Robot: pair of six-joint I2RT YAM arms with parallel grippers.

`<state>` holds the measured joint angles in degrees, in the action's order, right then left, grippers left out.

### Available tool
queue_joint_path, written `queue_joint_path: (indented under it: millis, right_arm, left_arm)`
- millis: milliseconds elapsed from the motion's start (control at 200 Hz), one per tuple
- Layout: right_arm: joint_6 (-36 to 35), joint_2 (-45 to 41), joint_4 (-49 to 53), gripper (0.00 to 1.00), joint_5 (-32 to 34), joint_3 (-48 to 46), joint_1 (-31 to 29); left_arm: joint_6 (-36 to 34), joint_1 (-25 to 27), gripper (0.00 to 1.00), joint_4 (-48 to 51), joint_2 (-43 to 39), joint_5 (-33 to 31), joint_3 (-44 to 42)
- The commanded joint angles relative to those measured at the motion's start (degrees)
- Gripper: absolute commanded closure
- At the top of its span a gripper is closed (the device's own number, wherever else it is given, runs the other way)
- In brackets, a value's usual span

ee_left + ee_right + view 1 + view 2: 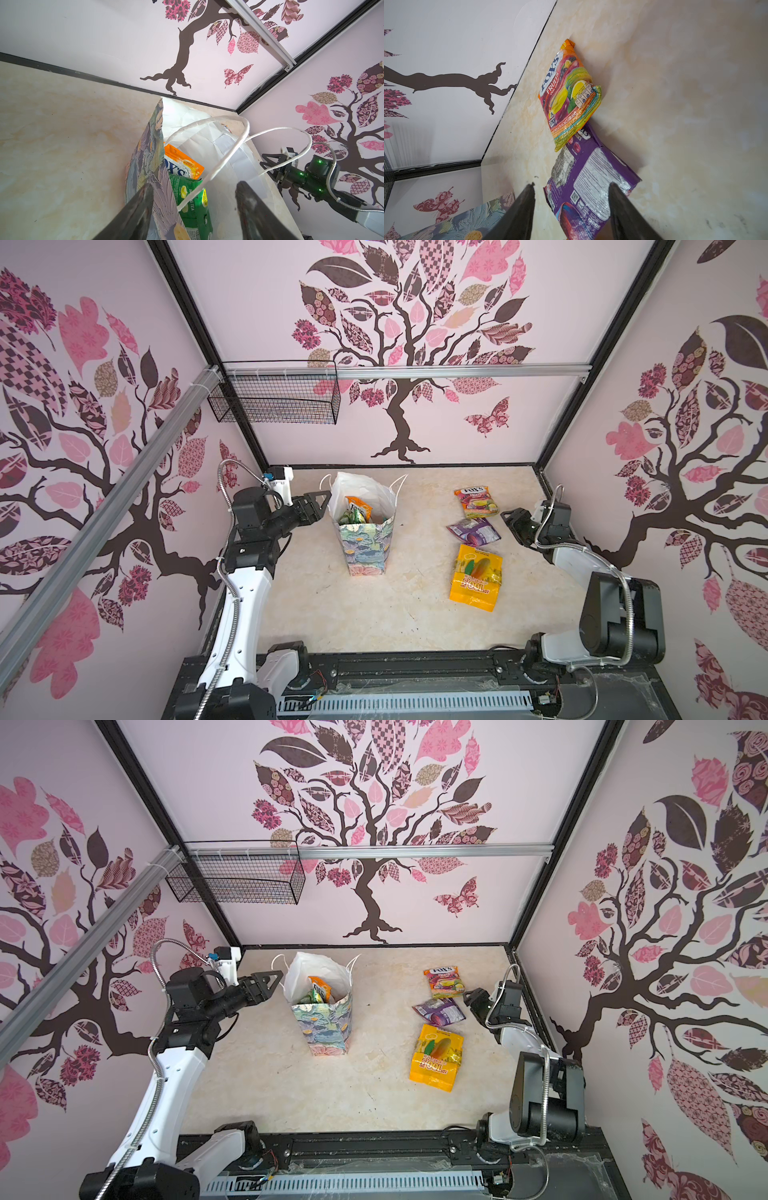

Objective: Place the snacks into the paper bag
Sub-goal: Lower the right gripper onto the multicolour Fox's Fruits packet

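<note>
Right gripper (572, 184), jaws spread, sits just beside purple packet (598, 172).

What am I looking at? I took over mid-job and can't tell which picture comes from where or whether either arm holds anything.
Two robot arms work at a table. Both top views look down from overhead; the other two cameras ride on the wrists, looking along the jaws. The paper bag stands upright holding an orange packet and a green packet. Three packets lie on the table: a Fox's fruits packet, a purple packet, a yellow packet. Left jaws are open beside the bag's rim; right jaws open near the purple packet. Neither holds anything.
</note>
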<state>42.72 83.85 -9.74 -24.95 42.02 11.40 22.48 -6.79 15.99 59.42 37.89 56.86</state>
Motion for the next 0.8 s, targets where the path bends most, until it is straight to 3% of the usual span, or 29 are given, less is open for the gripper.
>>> queue_joint_path:
  millis: [0, 190, 795]
  right_arm:
    - [1.11, 3.6, -5.19, 0.39, -3.41, 0.41, 0.39]
    - [3.85, 10.01, -12.09, 0.39, -5.92, 1.1, 0.44]
    - [-1.59, 24.87, -9.16, 0.38, -7.63, 10.13, 1.91]
  left_arm:
    - [-0.77, -0.23, 0.34, -0.63, -0.11, -0.07, -1.21]
    - [-0.95, -0.27, 0.34, -0.48, 0.12, -0.4, -1.07]
    - [-2.44, -0.24, 0.34, 1.28, 1.4, -1.83, -0.53]
